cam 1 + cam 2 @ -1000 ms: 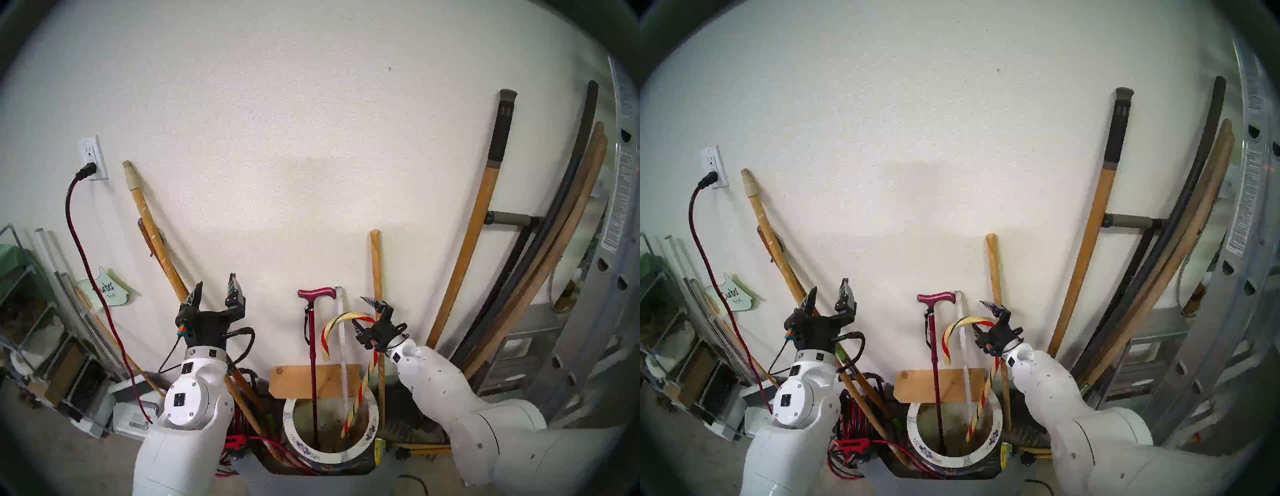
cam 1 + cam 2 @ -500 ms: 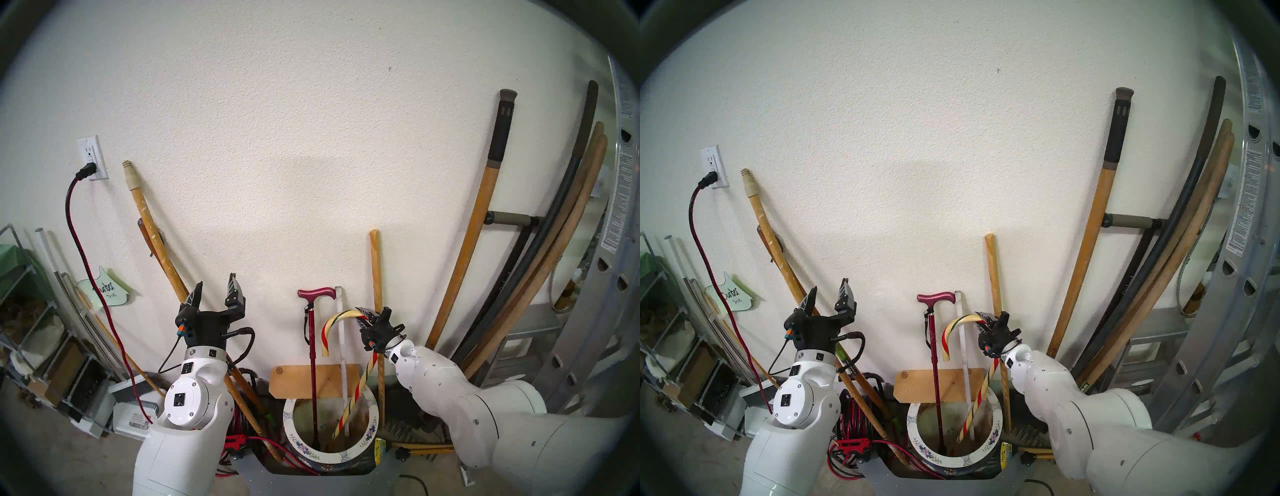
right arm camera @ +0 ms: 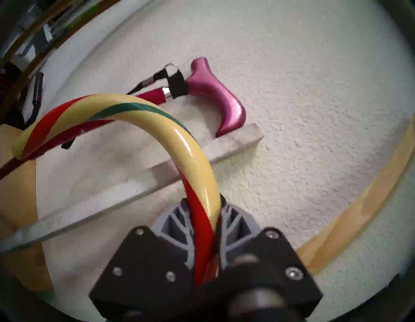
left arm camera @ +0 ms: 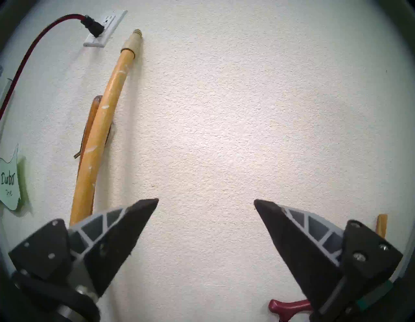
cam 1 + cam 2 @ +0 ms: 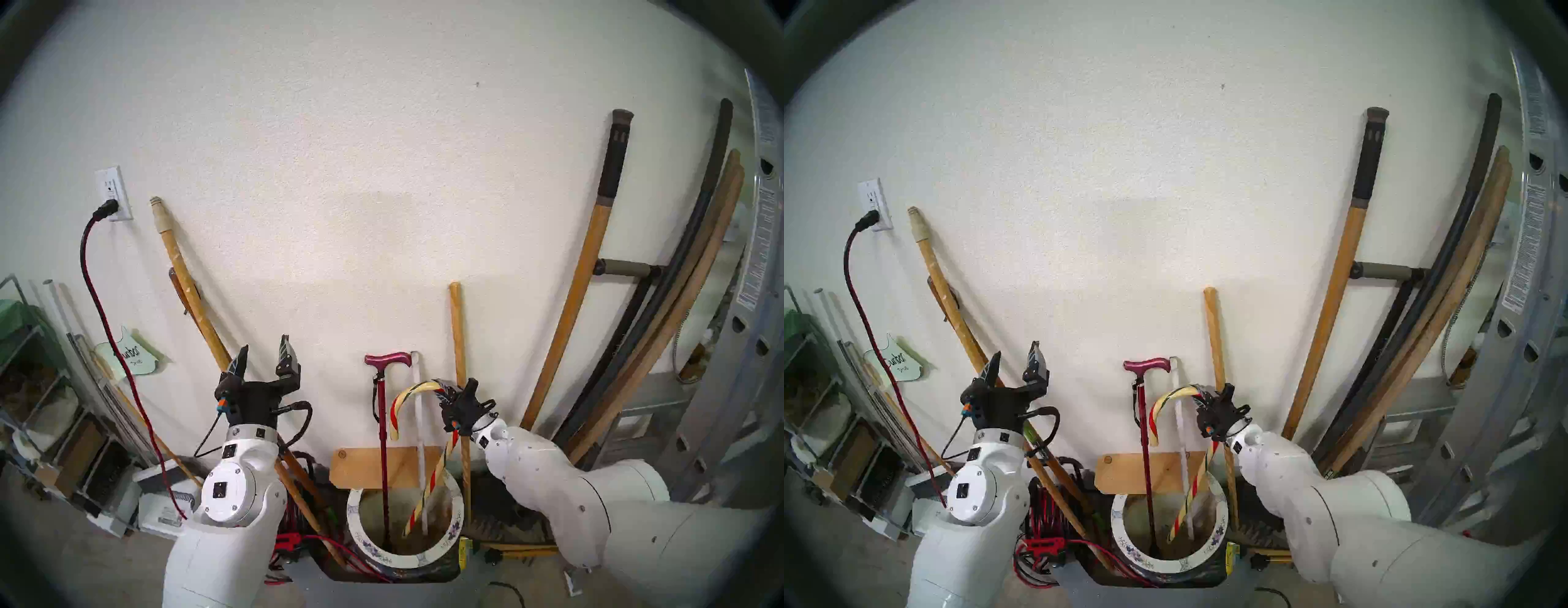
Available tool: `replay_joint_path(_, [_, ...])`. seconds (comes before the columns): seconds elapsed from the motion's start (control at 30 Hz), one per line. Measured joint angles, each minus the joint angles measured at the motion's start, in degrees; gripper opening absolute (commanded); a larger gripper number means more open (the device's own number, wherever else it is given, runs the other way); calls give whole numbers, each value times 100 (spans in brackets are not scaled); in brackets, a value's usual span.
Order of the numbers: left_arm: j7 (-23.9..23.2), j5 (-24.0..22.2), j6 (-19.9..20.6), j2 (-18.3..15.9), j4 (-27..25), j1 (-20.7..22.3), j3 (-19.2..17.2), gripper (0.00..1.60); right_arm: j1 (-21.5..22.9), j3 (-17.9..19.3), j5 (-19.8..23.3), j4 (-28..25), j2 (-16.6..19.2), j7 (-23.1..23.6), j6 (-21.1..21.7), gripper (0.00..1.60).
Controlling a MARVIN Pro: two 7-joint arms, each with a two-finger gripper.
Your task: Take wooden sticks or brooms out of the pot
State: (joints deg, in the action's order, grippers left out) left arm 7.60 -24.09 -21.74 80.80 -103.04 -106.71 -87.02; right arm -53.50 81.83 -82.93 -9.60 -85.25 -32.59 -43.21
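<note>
The pot [image 5: 405, 557] stands by the wall, with the magenta cane [image 5: 385, 441] and white slat [image 5: 420, 446] in it. My right gripper [image 3: 205, 209] is closed on the candy-cane stick [image 5: 432, 482], whose foot is inside the pot. My left gripper [image 4: 206, 202] is spread and empty.

A garage or storage corner of a home. Long wooden tool handles [image 5: 568, 293] and an aluminium ladder [image 5: 738, 322] lean against a bare textured wall [image 5: 339, 170]. A red extension cord [image 5: 106, 305] runs from a wall outlet [image 5: 113, 193], wire shelves [image 5: 38, 407] hold boxes, and the floor [image 5: 85, 564] is bare concrete.
</note>
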Motion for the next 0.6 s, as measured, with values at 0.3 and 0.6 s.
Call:
replay_joint_path(0.3, [-1, 0, 0, 1, 0, 0, 0, 160, -197, -195, -230, -322, 258, -52, -785, 0])
replay_joint_path(0.6, [-2, 0, 0, 1, 0, 0, 0, 160, -357, -196, -254, -664, 566, -163, -1110, 0])
